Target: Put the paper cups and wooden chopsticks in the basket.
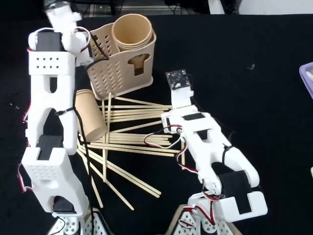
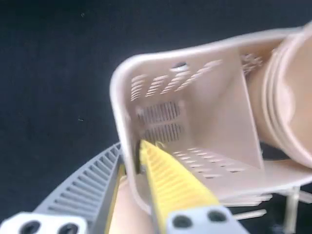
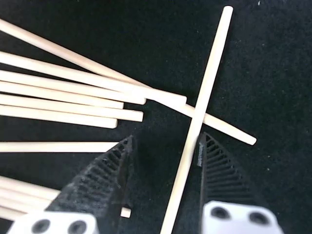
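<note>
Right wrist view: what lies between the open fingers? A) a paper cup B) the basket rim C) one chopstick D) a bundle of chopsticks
C: a single chopstick runs lengthwise through the gap of the right gripper, close to one finger; the other chopsticks lie off to one side.

The basket (image 1: 120,73) is showing smooth, slotted beige plastic. The paper cups (image 1: 132,30) are looking matt tan, the chopsticks (image 3: 73,92) pale, smooth bare wood. The surface (image 1: 244,98) is looking matt black. The right pincer (image 3: 165,138) is showing ribbed black plastic.
</note>
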Robot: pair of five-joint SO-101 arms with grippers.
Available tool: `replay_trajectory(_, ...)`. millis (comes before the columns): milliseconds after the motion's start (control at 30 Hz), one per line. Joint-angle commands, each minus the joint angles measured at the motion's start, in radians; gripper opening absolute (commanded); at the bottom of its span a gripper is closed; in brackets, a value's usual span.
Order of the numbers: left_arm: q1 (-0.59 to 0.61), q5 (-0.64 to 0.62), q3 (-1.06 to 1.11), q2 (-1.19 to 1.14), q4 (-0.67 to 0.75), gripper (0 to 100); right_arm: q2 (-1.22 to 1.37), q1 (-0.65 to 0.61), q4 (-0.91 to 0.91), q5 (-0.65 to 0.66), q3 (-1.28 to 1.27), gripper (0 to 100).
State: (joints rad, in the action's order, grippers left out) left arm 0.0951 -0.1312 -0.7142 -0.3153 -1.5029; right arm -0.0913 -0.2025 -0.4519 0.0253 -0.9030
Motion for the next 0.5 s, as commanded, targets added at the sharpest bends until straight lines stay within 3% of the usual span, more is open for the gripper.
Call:
replay_trajectory(0, -0.018, 0.245, 0.03, 0.009, 0.051, 3, 0.004, 0.018, 0.011, 0.0, 0.068, 19.8)
replay_trajectory(167, -0.016, 0.371, 0.039, 0.009, 0.043, 3, 0.004, 0.018, 0.011, 0.0, 0.07, 19.8)
replay_trajectory(367, -0.01, 0.39, 0.03, 0.017, 0.046, 4, 0.004, 0.018, 0.011, 0.0, 0.07, 19.8)
replay_trajectory(467, -0.007, 0.385, 0.03, 0.021, 0.043, 13, 0.004, 0.018, 0.011, 0.0, 0.07, 19.8)
